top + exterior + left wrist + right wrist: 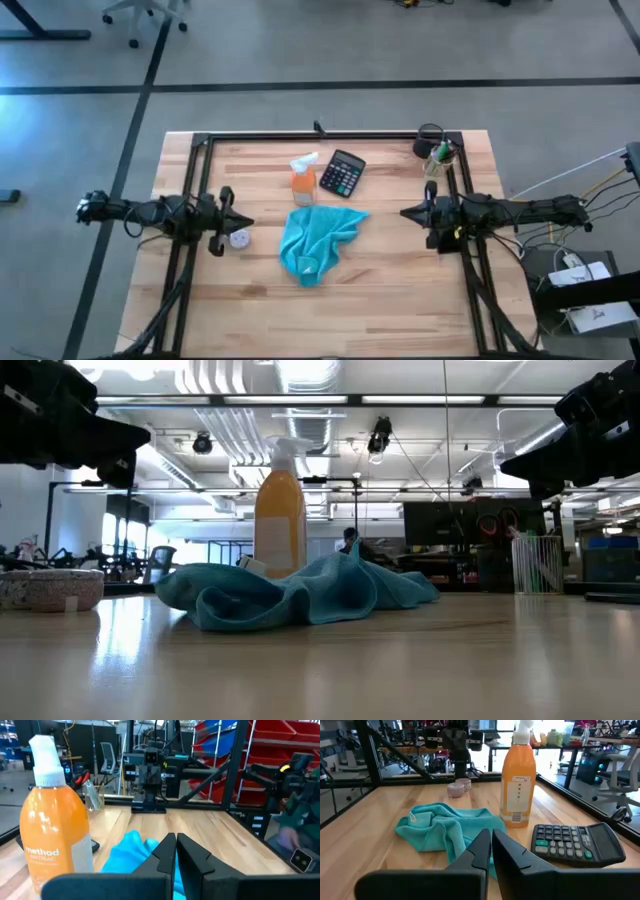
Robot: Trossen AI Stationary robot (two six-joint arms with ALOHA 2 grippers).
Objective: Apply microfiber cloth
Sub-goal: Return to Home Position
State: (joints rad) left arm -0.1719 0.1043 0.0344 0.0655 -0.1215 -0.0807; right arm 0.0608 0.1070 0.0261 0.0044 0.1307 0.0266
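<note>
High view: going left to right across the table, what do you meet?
Left gripper → spray bottle → calculator → right gripper. The microfiber cloth overlaps bottle and calculator in that direction, so it is unplaced.

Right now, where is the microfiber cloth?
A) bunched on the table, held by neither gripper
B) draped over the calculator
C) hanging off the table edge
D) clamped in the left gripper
A: the microfiber cloth lies bunched on the table between the left gripper and the right gripper, both shut and apart from it.
</note>
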